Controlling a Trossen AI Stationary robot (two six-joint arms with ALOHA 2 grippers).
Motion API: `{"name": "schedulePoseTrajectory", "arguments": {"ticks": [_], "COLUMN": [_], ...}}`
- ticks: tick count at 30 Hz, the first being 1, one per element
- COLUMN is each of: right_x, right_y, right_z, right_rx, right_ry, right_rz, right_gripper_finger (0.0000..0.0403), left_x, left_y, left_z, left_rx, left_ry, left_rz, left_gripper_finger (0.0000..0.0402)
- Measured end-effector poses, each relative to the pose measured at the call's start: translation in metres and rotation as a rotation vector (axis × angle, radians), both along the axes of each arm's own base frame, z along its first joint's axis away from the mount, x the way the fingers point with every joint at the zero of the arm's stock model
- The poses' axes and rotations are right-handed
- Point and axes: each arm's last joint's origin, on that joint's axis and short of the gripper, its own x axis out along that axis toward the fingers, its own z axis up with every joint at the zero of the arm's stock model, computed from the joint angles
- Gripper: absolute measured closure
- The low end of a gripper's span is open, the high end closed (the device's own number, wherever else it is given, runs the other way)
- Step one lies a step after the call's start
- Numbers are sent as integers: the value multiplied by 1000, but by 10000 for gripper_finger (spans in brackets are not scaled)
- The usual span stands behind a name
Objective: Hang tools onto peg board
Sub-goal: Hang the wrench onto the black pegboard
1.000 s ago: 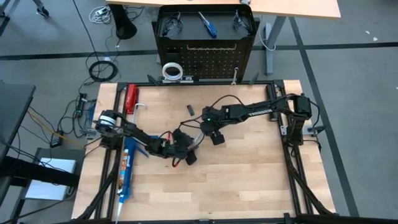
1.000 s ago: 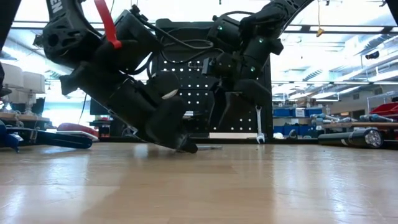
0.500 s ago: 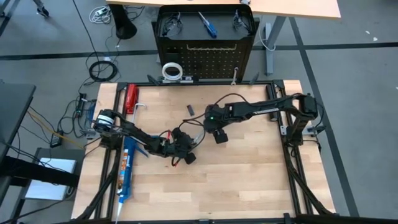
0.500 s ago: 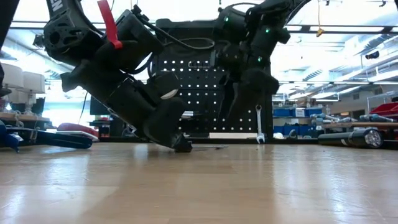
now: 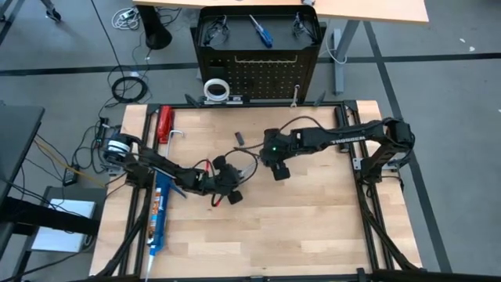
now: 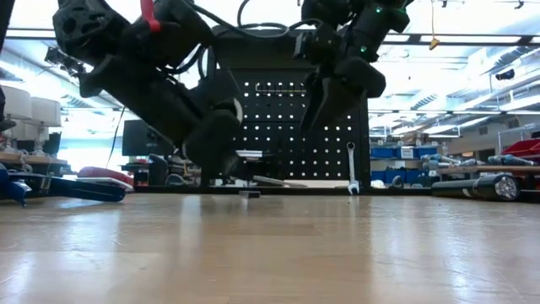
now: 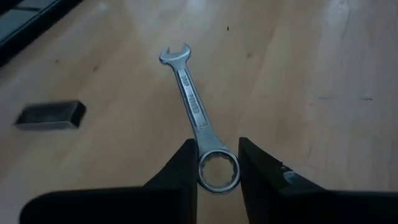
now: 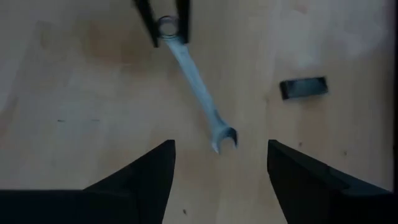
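One wrench (image 7: 198,121), lifted just off the tabletop (image 5: 313,219), is clamped at its ring end by the left tool (image 7: 216,163); the right tool (image 8: 217,163) hovers spread apart, seemingly for a handover toward the peg board (image 5: 262,74).

Workshop: peg board (image 5: 260,70), workbenches beyond.

Seen from above, the left gripper (image 5: 232,196) and right gripper (image 5: 279,171) meet near the middle of the wooden table (image 5: 313,227). A blue caulking gun (image 5: 157,215) lies along the left edge; the black peg board (image 5: 262,70) stands beyond the far edge.
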Motion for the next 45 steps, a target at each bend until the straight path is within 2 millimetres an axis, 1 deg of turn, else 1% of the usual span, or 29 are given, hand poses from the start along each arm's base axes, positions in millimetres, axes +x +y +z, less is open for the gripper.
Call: {"name": "schedulePoseTrajectory", "arguments": {"ticks": [3,8,9,10,12,18,22,25,28,32,35,39,45], "right_x": [7,15,16,18,23,32,35,34,31,29,27,26,23], "right_y": [10,21,24,27,30,31,32,31,25,7,-7,-15,-16], "right_z": [-11,-21,-24,-26,-31,-61,-73,-74,-73,-73,-73,-73,-75], "right_rx": [-23,-177,-199,-210,-188,-140,-141,-127,-65,97,172,216,245], "right_ry": [19,19,24,21,-1,43,75,87,109,130,128,130,160], "right_rz": [18,-34,-36,-38,-55,-116,-111,-106,-94,-70,-89,-88,-84], "right_gripper_finger": [149,151,152,153,156,161,163,162,163,163,165,166,167], "left_x": [1,2,2,2,2,2,1,-1,-6,-13,-19,-25,-25], "left_y": [0,0,0,0,0,-1,-1,0,2,3,3,2,2], "left_z": [4,5,5,5,6,6,5,3,2,8,13,18,16], "left_rx": [10,0,-4,-6,-7,-14,-48,-58,-50,-47,-62,-68,-71], "left_ry": [-18,-34,-37,-39,-42,-47,-42,4,69,121,160,183,196], "left_rz": [-7,2,6,8,10,12,8,2,1,-4,-25,-39,-34], "left_gripper_finger": [326,329,361,385,401,399,401,378,333,268,235,218,215]}}
